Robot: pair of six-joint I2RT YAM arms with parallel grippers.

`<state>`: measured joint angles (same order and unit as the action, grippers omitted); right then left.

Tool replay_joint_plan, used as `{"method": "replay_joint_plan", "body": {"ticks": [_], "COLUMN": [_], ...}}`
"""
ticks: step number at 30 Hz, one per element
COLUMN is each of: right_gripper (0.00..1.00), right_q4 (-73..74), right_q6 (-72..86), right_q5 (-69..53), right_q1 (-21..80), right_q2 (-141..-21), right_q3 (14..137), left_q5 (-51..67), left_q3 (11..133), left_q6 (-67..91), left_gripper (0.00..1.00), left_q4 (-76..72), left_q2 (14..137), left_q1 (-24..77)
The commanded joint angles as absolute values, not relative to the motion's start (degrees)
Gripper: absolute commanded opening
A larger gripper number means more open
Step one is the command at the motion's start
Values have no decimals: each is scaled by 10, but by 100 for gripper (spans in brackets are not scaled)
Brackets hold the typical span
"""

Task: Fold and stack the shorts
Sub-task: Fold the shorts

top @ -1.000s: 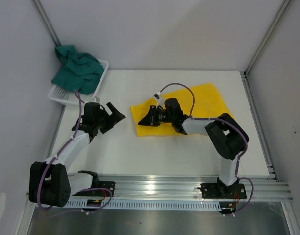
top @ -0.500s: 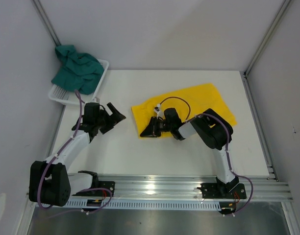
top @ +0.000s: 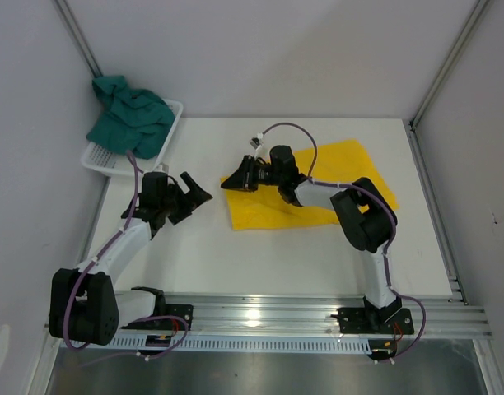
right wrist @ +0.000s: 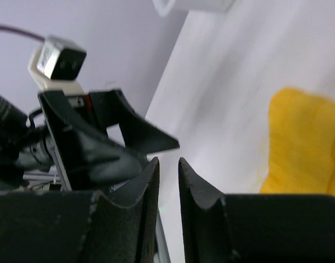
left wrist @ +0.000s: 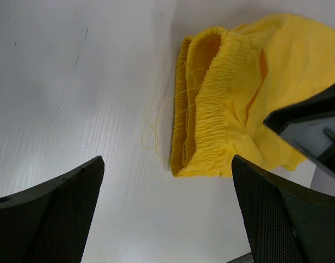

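The yellow shorts (top: 334, 185) lie spread on the white table, right of centre. Their gathered waistband (left wrist: 211, 109) shows in the left wrist view, with a loose thread beside it. The teal-green shorts (top: 130, 115) lie bunched in the white mesh basket (top: 100, 160) at the far left. My right gripper (top: 230, 182) hovers at the yellow shorts' far left corner. Its jaws (right wrist: 168, 161) stand almost together with nothing between them, and the yellow fabric (right wrist: 304, 142) lies off to their right. My left gripper (top: 196, 196) is open and empty, left of the yellow shorts (left wrist: 167, 159).
Grey walls close in the table on the left, back and right. A metal rail (top: 318, 317) runs along the near edge by the arm bases. The two grippers point toward each other, a short gap apart.
My right gripper has moved from the near left edge of the yellow shorts up to their far left corner. The shorts' left edge has shifted slightly. The left arm has not moved.
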<state>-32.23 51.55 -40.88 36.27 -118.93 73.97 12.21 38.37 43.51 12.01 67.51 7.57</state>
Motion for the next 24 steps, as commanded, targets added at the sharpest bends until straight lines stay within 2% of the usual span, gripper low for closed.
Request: {"method": "replay_joint_plan", "body": {"ticks": [1,4,7,14,19,24], "right_gripper": [23,23,23,24,27,42], "right_q4": [-352,-371,-328,-360,-346,-298], "right_q6": [548,573,570,647,632,556], "right_q5": [-427,-410,-382,-356,-360,-372], "right_q1": [348,342,344,331,333,332], "right_q2": [-1254,-1310,-1370,-1451,-1406,-1317], "right_q3": [805,849,898,904,900,894], "left_q5": [129,130,132,130,132,130], "left_q3": [387,383,382,376,380,380], "left_q6": [434,435,435,434,434,436], "left_gripper": [99,99,99,99,99,99], "left_q4": [105,103,99,98,100,100], "left_q2": [666,667,669,669,670,667], "left_q1": [73,72,72,72,72,73]}}
